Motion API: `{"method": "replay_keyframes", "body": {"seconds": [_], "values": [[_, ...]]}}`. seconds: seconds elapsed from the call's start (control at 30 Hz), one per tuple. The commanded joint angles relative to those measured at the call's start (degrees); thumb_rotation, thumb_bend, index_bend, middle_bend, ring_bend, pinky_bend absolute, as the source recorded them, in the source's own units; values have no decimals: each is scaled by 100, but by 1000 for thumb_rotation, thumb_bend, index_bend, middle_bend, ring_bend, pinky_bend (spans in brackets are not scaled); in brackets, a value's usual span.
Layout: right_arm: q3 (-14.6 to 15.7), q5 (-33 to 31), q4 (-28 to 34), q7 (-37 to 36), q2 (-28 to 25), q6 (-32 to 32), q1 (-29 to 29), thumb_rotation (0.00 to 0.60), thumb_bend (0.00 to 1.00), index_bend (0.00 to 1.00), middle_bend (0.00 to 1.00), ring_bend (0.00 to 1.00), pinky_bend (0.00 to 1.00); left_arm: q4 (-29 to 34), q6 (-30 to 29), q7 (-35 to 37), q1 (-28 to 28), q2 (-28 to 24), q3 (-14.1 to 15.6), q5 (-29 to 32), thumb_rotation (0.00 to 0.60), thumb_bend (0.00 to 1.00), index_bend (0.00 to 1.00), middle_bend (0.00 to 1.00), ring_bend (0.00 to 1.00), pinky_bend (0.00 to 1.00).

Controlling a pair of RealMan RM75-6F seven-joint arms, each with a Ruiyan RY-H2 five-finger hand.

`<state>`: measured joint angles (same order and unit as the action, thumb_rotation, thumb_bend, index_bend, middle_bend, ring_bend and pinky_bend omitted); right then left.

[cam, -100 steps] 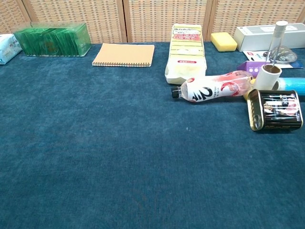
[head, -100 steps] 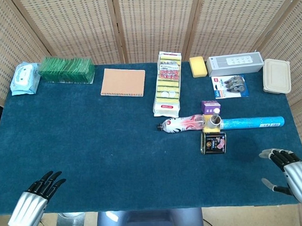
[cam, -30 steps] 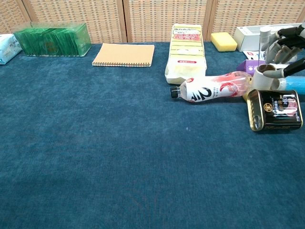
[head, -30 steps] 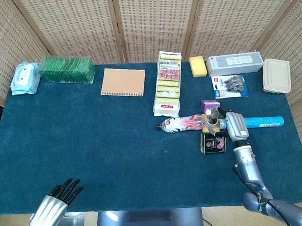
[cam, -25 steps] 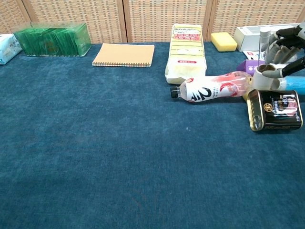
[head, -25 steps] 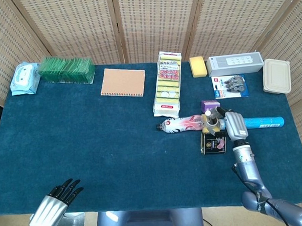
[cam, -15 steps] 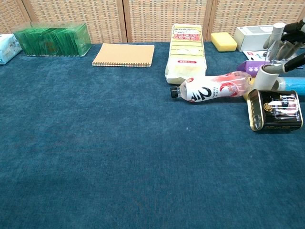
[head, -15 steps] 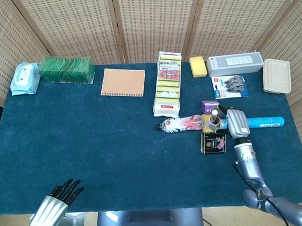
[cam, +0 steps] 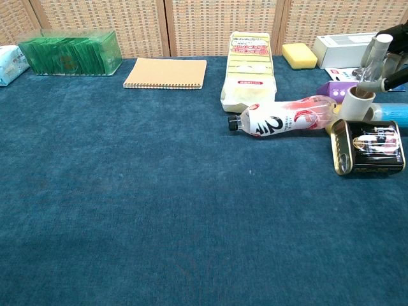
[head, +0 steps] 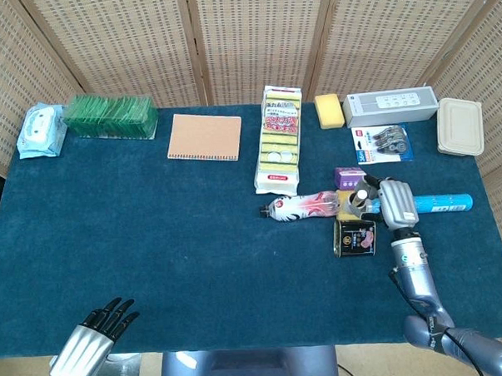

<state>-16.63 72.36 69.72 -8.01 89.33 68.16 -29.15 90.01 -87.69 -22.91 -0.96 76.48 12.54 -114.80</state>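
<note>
A lint roller [cam: 357,101] stands upright by the lying pink-and-white bottle [head: 300,206] [cam: 284,118], its thin handle ending in a white cap [cam: 382,39]. My right hand [head: 392,201] [cam: 394,56] reaches in from the right, and its fingers curl around that handle, which leans right. A black tin can [head: 355,237] [cam: 370,146] lies on its side just in front of the roller. A blue tube [head: 439,203] lies under the hand. My left hand [head: 91,346] hangs off the table's near left edge, fingers apart, holding nothing.
A small purple box [head: 349,178] sits behind the roller. Along the back are a wipes pack [head: 42,130], green box [head: 110,116], notebook [head: 204,137], sponge pack [head: 278,141], yellow sponge [head: 329,110], white box [head: 391,105], tape blister pack [head: 384,142] and beige container [head: 460,126].
My right hand came from the table's near right edge to the roller, closed about its handle, then drew slightly right, tilting the handle with it. The left hand shifted slightly right.
</note>
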Motion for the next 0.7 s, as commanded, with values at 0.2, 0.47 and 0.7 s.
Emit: {"method": "replay_keyframes", "body": {"seconds": [0.2,0.47,0.7], "values": [[-2,-25,18,189,17,36,-22,600,269,540,661,668,558,3,15,-6,2,-4,6,6,600,280,221,178,158,342],[-18,-11,60,295,2,123,-23,600,278,586,706,743,711,17,41,-22,5,-5,13,15,600,280,220,178,158,342],[-15,37,75,380,-3,194,-38,600,287,627,765,827,807,27,48,-32,6,-11,12,23,600,280,221,177,158,343]]}}
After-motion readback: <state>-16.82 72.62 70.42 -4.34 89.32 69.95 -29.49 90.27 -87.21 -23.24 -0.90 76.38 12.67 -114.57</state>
